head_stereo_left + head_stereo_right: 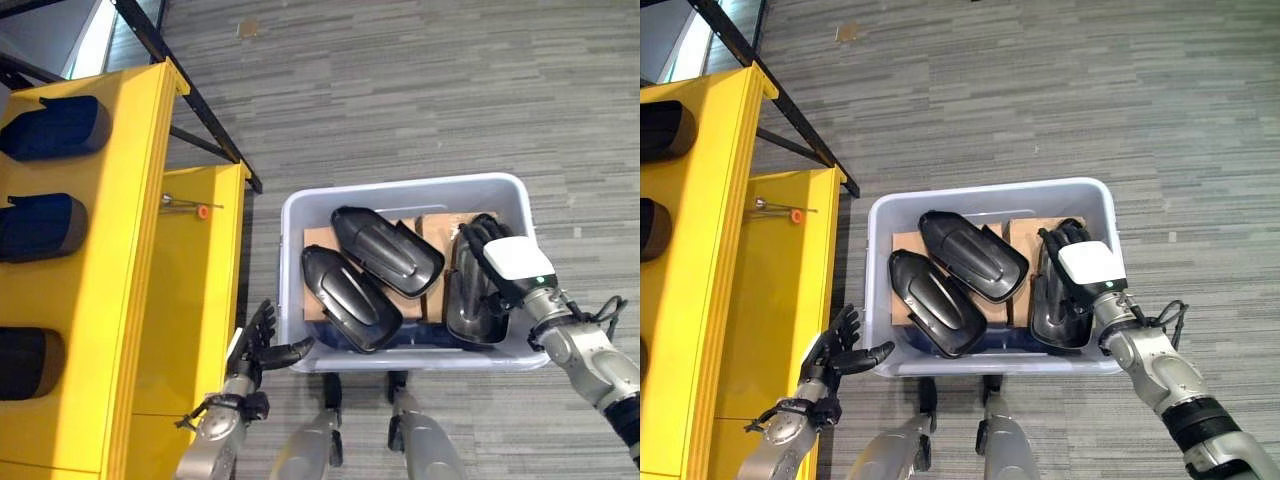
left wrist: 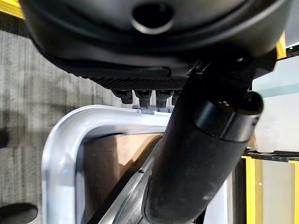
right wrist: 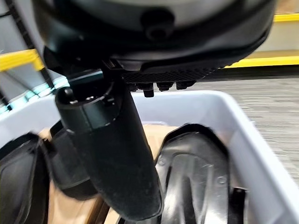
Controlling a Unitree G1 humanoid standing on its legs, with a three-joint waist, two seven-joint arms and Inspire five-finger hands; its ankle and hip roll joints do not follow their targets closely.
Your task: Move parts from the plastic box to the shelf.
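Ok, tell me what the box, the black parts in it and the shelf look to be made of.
Box: pale grey-blue plastic, smooth with rounded moulded rim, slightly glossy.
Black parts: probably moulded plastic, semi-gloss with highlights on ribbed curved shells; painted metal cannot be ruled out.
Shelf: flat yellow panels with an even painted look, likely coated metal or board.
Brown liner under the parts: looks like cardboard.

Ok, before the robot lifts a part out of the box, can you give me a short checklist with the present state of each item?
1. Right hand is over the part on the right inside the plastic box: ok.
2. Right hand has closed on that part: not yet.
3. Left hand is free, fingers open, outside the box near its left corner: ok.
4. The two other parts lie overlapping on the cardboard, apart from the right one: ok.
5. Yellow shelf has a free slot: cannot tell.
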